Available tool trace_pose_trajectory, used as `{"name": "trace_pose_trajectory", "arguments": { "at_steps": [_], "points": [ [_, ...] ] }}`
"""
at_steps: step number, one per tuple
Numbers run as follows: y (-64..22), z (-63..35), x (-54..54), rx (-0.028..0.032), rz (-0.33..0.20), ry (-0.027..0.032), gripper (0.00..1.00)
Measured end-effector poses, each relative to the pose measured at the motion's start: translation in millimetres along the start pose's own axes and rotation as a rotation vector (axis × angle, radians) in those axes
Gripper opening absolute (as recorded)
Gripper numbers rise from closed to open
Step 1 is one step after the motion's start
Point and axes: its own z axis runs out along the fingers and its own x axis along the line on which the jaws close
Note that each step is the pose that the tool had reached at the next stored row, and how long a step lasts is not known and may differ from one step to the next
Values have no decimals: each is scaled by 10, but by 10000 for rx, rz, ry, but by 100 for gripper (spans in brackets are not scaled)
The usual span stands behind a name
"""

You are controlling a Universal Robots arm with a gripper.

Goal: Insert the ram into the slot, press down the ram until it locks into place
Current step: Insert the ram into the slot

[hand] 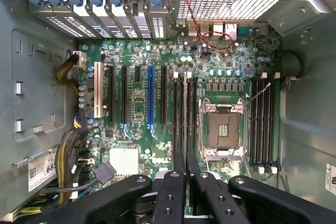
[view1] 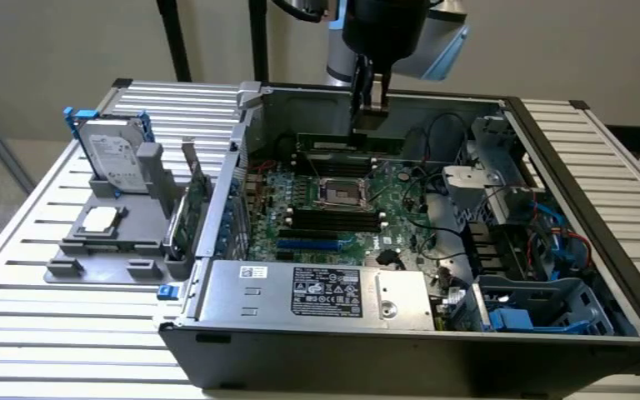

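While one ram (view1: 333, 143) stands pinched in the claw (hand: 185, 182), two slot banks (hand: 185, 114) flank one processor socket (hand: 223, 129).

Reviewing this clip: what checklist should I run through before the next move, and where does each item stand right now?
1. Claw shut on the ram: ok.
2. Ram running along the same line as the slot, wrist view: ok.
3. Ram's lower edge down in the slot: cannot tell.
4. Slot's end clips locked: cannot tell.
5. Red wires away from the slot: ok.
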Motion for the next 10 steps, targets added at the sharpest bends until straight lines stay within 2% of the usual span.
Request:
{"name": "trace_pose_trajectory", "arguments": {
  "at_steps": [10],
  "points": [
    [-11,181,2,-4,63,-2,13]
  ]
}}
